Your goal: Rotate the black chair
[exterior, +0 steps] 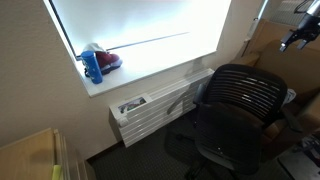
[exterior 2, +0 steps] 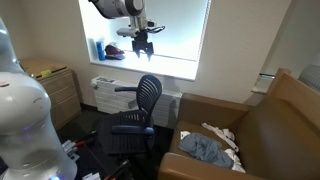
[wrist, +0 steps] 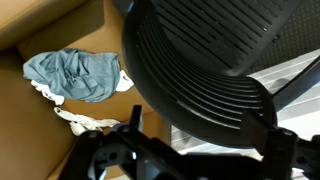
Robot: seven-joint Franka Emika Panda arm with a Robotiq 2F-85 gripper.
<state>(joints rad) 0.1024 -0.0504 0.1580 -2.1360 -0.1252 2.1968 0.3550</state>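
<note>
The black chair with a slatted mesh backrest stands in front of the radiator under the window; it shows in both exterior views. My gripper hangs in the air above the backrest, apart from it, with its fingers spread and nothing in them. In an exterior view it is at the top right edge. In the wrist view the backrest fills the upper middle, and the two dark fingers of the gripper stand on either side of its top rim.
A white radiator runs under the bright window. A blue bottle and a red object sit on the sill. A brown sofa with blue and white cloths stands beside the chair. A wooden cabinet is near the wall.
</note>
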